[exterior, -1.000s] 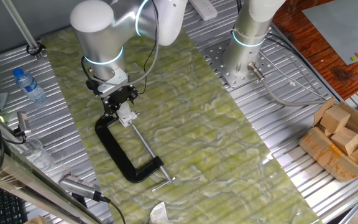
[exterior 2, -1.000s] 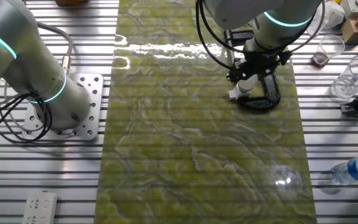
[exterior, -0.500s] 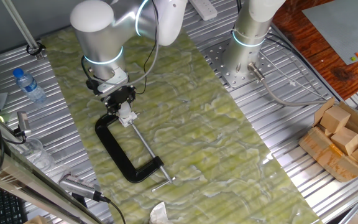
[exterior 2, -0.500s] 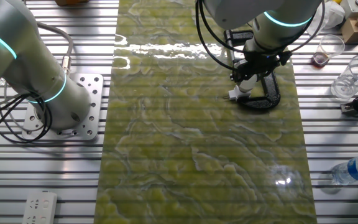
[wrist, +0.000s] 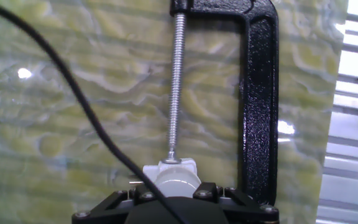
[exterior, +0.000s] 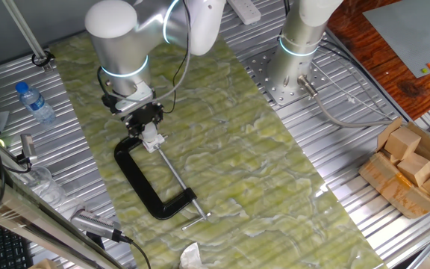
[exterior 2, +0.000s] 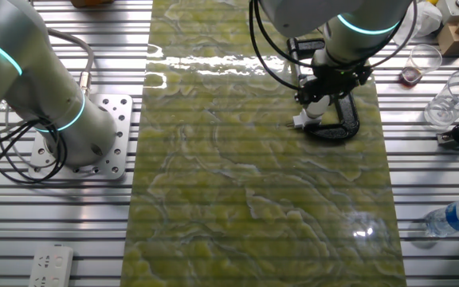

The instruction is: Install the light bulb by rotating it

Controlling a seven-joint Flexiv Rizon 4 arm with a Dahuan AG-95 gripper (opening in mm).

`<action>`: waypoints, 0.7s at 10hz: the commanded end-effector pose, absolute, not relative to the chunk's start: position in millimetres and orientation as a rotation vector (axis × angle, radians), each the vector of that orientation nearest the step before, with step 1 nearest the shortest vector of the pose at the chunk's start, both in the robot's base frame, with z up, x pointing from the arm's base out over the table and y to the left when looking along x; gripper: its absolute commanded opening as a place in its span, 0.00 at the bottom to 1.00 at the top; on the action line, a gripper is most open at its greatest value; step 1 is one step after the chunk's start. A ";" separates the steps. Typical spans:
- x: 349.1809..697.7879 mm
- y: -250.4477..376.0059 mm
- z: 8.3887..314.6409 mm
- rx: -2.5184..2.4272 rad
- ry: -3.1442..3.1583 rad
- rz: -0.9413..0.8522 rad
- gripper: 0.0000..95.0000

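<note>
- You are gripping the small matte white round light bulb (wrist: 176,183) in the black claw (wrist: 174,198), at its white socket (wrist: 170,167) inside the black C-clamp (wrist: 258,99).
- You are mid-screwing, I judge; next, twist it further without tilting.

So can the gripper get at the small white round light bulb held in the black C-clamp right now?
Probably yes. The gripper is already down over the small white round light bulb inside the black metal C-clamp, with nothing in between. Its fingers are closed on it.
</note>
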State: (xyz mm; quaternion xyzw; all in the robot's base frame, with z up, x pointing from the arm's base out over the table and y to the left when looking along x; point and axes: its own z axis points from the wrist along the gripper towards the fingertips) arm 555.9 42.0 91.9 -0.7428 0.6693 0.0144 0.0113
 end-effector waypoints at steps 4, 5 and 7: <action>556.1 41.8 91.4 -1.789 2.583 0.030 0.00; 556.1 41.7 91.5 -1.685 2.653 0.028 0.00; 556.0 41.1 91.8 -1.471 2.775 0.032 0.00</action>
